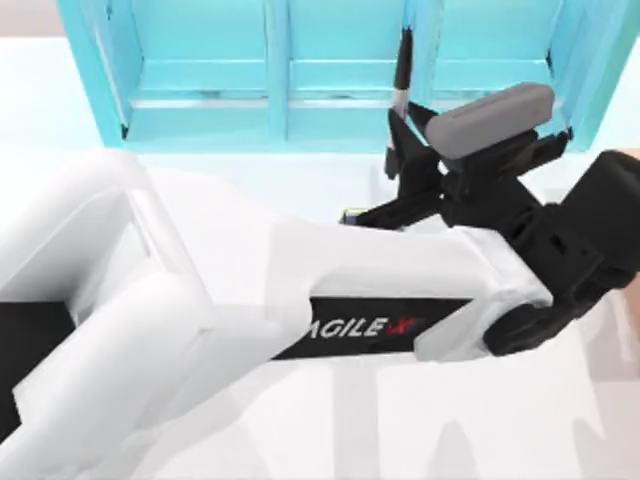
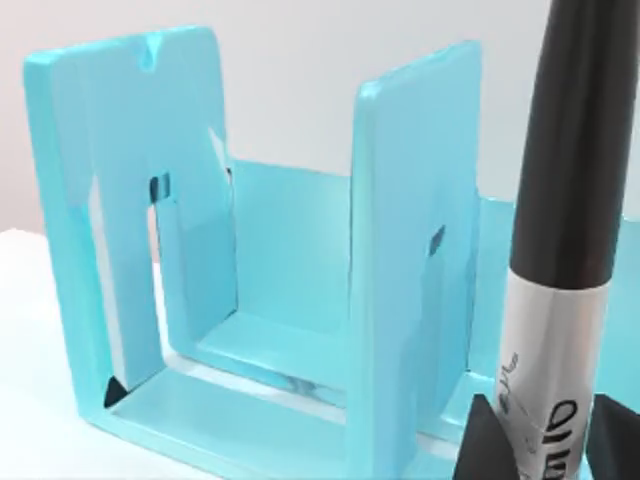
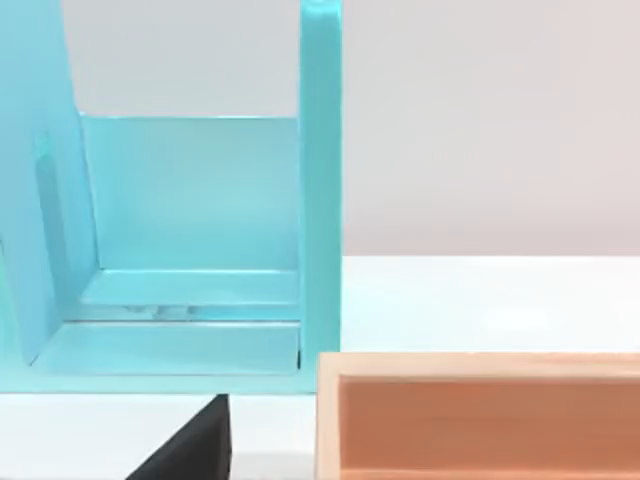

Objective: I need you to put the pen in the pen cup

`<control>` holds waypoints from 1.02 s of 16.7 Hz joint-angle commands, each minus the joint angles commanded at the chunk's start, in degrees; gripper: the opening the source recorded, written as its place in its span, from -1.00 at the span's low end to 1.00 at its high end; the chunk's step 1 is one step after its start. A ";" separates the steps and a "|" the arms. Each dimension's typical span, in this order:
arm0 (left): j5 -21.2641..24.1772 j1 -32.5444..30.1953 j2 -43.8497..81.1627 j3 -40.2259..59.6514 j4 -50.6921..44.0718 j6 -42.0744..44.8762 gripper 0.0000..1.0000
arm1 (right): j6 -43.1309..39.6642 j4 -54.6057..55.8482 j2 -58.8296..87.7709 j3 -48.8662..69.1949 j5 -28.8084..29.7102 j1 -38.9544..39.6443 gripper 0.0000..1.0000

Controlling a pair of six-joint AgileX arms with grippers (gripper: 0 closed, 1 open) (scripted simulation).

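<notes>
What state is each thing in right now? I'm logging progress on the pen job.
Pen: gripped by its barrel, black cap end free.
Left end effector: shut on the pen, in front of the shelf.
Cup: mostly hidden under the left arm; pen not in it.
Shelf: standing upright.
Box: open-topped, on the table.
Right end effector: low, by the box.

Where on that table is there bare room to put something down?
Bare white table lies left of the turquoise shelf unit, and more beyond the orange-brown box. It is crowded at the shelf's front, where the left pincer holds the pen upright.
</notes>
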 joint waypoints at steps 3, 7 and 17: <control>0.00 0.00 0.00 0.00 0.00 0.00 -1.00 | 0.00 0.00 0.00 0.00 0.00 0.00 1.00; 0.00 0.00 0.00 0.00 0.00 0.00 -0.40 | 0.00 0.00 0.00 0.00 0.00 0.00 1.00; 0.00 0.00 0.00 0.00 0.00 0.00 1.00 | 0.00 0.00 0.00 0.00 0.00 0.00 1.00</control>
